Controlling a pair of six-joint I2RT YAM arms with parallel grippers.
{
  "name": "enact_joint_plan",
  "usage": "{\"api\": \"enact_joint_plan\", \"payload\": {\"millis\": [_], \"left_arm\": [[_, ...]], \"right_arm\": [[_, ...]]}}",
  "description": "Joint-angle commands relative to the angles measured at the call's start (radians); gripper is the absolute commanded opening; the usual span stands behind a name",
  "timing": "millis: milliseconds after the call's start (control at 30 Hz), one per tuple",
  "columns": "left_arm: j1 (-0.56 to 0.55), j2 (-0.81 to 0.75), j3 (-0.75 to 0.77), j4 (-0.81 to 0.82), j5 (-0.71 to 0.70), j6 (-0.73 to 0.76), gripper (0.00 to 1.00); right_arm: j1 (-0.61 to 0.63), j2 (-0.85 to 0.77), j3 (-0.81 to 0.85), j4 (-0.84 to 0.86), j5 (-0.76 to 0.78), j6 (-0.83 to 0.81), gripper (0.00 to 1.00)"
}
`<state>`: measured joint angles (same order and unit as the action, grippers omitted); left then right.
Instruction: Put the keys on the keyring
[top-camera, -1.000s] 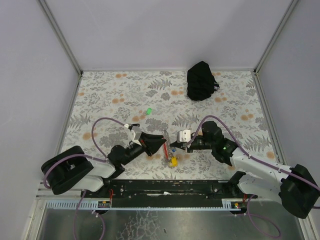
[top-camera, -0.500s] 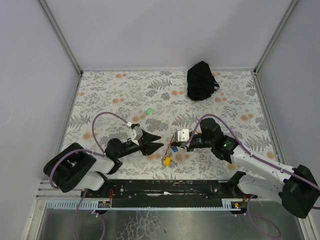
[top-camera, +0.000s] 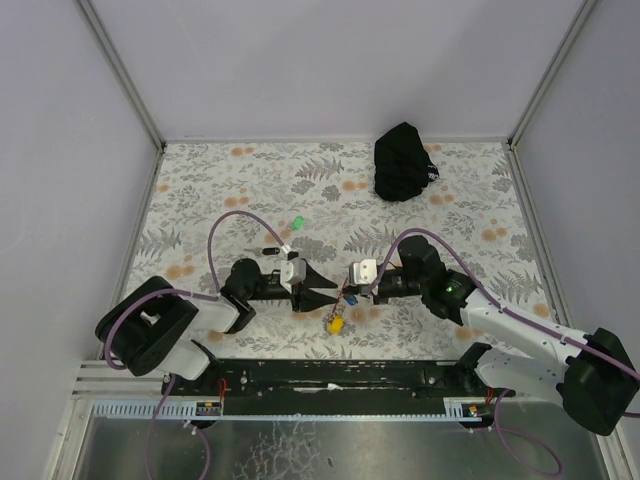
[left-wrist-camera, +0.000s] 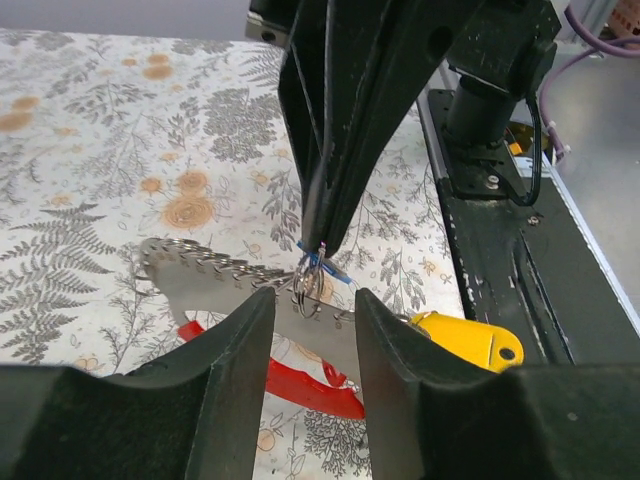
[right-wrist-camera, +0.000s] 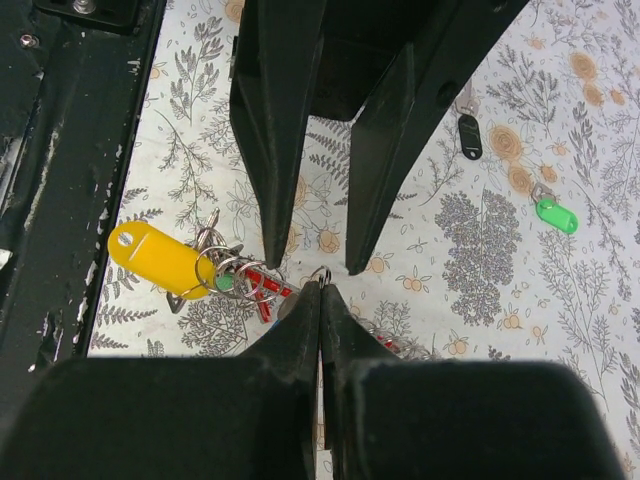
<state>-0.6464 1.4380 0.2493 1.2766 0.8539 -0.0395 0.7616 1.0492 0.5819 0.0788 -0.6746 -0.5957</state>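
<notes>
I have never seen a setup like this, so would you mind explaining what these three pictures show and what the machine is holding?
These are two robot arms bolted at the near edge of a flower-patterned table. The wide picture looks down from above; the other two come from a small camera on each wrist, so each shows its own fingers at the bottom. The right gripper is shut, pinching a silvery ring of the keyring, a bunch with a yellow tag and red strap. The left gripper faces it, jaws open, holding nothing. Farther back lie a green key, a small black oblong piece and a black bag.
</notes>
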Motion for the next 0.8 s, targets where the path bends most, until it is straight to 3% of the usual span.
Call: {"api": "enact_joint_plan", "payload": {"millis": [0, 200, 500, 600, 767], "left_arm": [[-0.005, 0.033, 0.037, -0.012, 0.069, 0.039, 0.37], [-0.013, 0.061, 0.058, -0.017, 0.072, 0.039, 0.31], [-0.022, 0.073, 0.074, -0.026, 0.074, 0.037, 0.13], [-0.023, 0.072, 0.074, -0.020, 0.073, 0.028, 0.02], [-0.022, 0.071, 0.036, 0.061, -0.002, -0.020, 0.00]], "right_arm": [[0.009, -0.011, 0.061, 0.022, -0.031, -0.016, 0.00], [0.010, -0.004, 0.066, 0.020, -0.052, -0.016, 0.00], [0.009, -0.003, 0.073, 0.005, -0.061, -0.017, 0.00], [0.010, -0.001, 0.076, -0.001, -0.062, -0.015, 0.00], [0.009, -0.025, 0.069, -0.024, -0.026, -0.015, 0.00]]}}
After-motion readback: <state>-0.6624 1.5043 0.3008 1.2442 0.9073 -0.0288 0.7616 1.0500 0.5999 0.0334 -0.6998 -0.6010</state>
